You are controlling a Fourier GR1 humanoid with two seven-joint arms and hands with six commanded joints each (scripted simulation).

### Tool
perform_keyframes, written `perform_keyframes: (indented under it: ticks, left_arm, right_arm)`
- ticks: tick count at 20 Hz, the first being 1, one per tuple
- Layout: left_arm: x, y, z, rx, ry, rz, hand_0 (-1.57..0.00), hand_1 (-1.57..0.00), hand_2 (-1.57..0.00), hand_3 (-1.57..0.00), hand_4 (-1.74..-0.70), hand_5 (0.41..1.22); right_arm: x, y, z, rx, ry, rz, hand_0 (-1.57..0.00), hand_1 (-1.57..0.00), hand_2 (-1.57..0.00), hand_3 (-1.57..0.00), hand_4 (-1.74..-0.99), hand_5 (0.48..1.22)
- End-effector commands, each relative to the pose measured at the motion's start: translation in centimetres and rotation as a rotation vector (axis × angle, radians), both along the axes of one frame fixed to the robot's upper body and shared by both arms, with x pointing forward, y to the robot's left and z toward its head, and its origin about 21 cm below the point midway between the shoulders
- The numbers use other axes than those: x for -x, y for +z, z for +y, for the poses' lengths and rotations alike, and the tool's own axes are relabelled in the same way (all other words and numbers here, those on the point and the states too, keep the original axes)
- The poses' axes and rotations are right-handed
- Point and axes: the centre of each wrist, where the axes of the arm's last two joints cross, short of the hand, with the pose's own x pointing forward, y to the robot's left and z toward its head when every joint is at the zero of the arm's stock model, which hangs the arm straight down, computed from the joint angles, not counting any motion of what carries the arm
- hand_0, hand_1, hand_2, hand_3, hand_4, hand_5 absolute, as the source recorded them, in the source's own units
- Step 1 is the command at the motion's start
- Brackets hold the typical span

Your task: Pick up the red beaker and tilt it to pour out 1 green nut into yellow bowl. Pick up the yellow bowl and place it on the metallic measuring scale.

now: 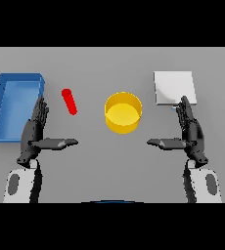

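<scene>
The red beaker (69,101) is a slim red cylinder on the table, left of centre, leaning in the view. The yellow bowl (123,113) stands at the middle of the table, nothing visible inside it. The metallic measuring scale (174,87) is a flat pale square at the back right. My left hand (34,132) rests low on the left with straight fingers and the thumb pointing inward, below and left of the beaker. My right hand (190,131) mirrors it on the right, its fingertips over the scale's near edge. Both hands hold nothing. No green nut shows.
A blue tray (1,105) lies at the far left, right beside my left hand's fingers. The grey table (109,161) stretches between the two hands and behind the bowl.
</scene>
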Motion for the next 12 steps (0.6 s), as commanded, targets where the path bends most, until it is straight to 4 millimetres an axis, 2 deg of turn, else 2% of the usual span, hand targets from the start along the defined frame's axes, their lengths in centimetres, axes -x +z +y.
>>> perform_keyframes:
  ticks: [1, 6, 8, 10, 12]
  left_arm:
    - [-0.1, 0.0, 0.1, 0.0, 0.002, 0.001, 0.0, 0.0, 0.0, 0.0, -1.09, 0.623]
    - [-0.8, 0.2, 1.0, -0.006, 0.004, 0.012, 0.0, 0.0, 0.0, 0.0, -1.09, 0.623]
    - [1.0, 0.3, 0.6, -0.114, -0.028, -0.056, 0.0, 0.0, 0.0, 0.0, -1.09, 0.62]
    - [2.2, 0.5, 0.6, -0.158, -0.031, -0.056, 0.0, 0.0, 0.0, 0.0, -1.09, 0.615]
    - [2.2, 1.1, 0.4, -0.179, -0.031, -0.042, 0.0, 0.0, 0.0, 0.0, -1.1, 0.616]
  right_arm:
    - [0.0, 0.0, -0.1, 0.0, -0.001, 0.0, 0.0, 0.0, 0.0, 0.0, -1.128, 0.66]
    - [-0.4, 0.4, -0.5, 0.004, -0.004, 0.003, 0.0, 0.0, 0.0, 0.0, -1.128, 0.66]
    - [1.5, 0.2, 0.0, 0.212, 0.046, -0.138, 0.0, 0.0, 0.0, 0.0, -1.128, 0.663]
    - [2.5, 0.3, 0.7, 0.278, 0.066, -0.172, 0.0, 0.0, 0.0, 0.0, -1.126, 0.666]
    - [2.8, 0.6, 0.5, 0.3, 0.057, -0.167, 0.0, 0.0, 0.0, 0.0, -1.118, 0.663]
